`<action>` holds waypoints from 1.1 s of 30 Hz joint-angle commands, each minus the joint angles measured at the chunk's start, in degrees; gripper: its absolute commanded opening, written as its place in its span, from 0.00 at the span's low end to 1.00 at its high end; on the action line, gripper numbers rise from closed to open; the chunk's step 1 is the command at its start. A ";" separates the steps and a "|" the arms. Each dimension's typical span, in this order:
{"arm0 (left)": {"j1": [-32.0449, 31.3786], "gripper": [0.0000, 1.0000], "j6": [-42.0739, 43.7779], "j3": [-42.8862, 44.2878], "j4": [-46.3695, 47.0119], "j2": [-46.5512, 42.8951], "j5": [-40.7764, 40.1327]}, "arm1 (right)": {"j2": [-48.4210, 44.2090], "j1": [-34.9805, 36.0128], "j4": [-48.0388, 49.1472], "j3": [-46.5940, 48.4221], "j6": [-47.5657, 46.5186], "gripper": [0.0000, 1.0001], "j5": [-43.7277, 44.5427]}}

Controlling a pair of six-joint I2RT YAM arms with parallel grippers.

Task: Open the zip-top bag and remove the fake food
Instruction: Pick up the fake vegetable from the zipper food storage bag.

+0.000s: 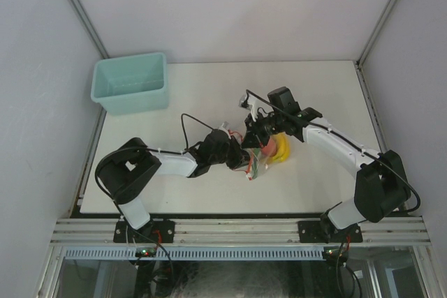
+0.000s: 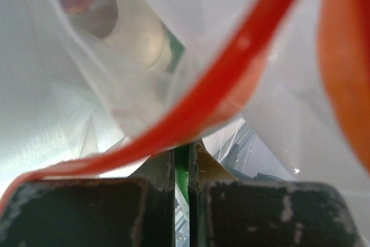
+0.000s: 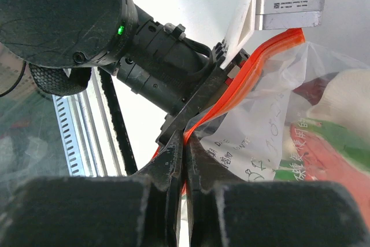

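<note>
Zip-top bag (image 3: 272,137), pinched by closed right hand, long axis seemingly near-far.

Green piece of fake food pinched between left fingers (image 2: 87,212).

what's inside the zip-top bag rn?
Through the clear zip-top bag: a whitish piece, a green piece and a red piece. The label print and crinkles cover the rest, so any other contents can't be seen.
</note>
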 commanded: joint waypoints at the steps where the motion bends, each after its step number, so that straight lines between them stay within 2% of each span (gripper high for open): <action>1: 0.03 0.00 1.04 0.64 4.01 -3.27 0.70 | -1.43 0.12 0.89 1.07 -1.57 0.00 1.51; 13: 3.05 0.00 -0.85 -6.13 4.17 -12.43 0.13 | -5.11 -4.42 -0.78 -2.21 -7.85 0.00 3.24; 17: 4.04 0.00 -1.90 -6.79 4.18 -13.91 0.41 | -6.32 -4.25 -2.32 -3.45 -11.84 0.00 -0.04; 21: 4.28 0.00 -3.32 -5.14 1.75 -13.03 0.74 | -7.14 -1.53 -2.82 -4.82 -13.66 0.00 -3.23; 29: 2.66 0.00 -2.45 -0.35 -6.11 -9.79 -3.14 | -5.93 1.82 -0.26 -4.95 -9.42 0.00 -5.69; 33: 2.47 0.00 -2.65 -0.01 -6.05 -9.27 -3.52 | -5.53 2.77 -0.03 -4.95 -8.92 0.00 -6.46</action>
